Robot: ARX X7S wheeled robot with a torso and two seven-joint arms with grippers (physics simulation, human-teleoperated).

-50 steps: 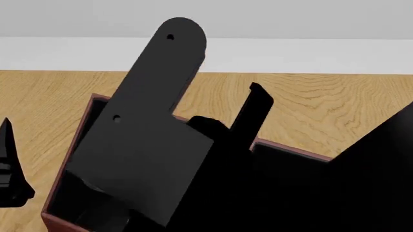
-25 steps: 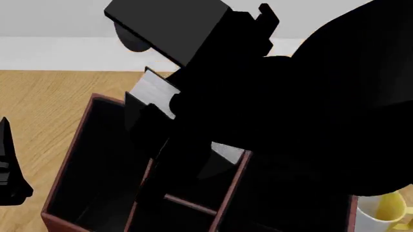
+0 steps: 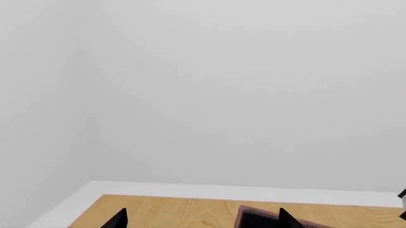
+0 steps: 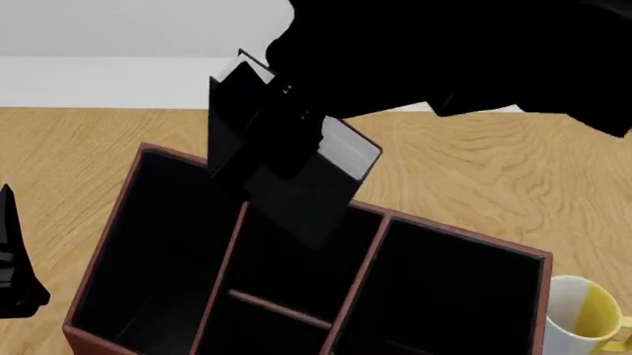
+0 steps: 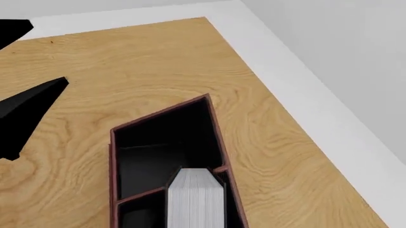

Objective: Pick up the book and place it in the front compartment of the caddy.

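Note:
The book (image 4: 308,194) hangs tilted in the air, black cover toward me and white page edges (image 4: 351,151) on its upper right. My right gripper (image 4: 280,124) is shut on its upper part, under the big black arm. Its lower corner is over the far middle box of the dark red-brown caddy (image 4: 117,222). The right wrist view looks down the page edges (image 5: 195,199) into the caddy (image 5: 214,124); this gripper's own fingers do not show there. My left gripper (image 3: 203,224) is open, its fingertips (image 3: 118,219) wide apart over the wooden table near a caddy corner (image 3: 244,213).
A white-and-yellow mug (image 4: 588,316) stands right of the caddy, close to its wall. The left gripper (image 4: 14,259) waits at the caddy's left side, apart from it. The table's white far edge (image 4: 89,89) meets a grey wall.
The right arm has swung up and to the right, uncovering the caddy's boxes and the mug. The book now shows whole, tilted above the caddy. The left gripper has not moved.

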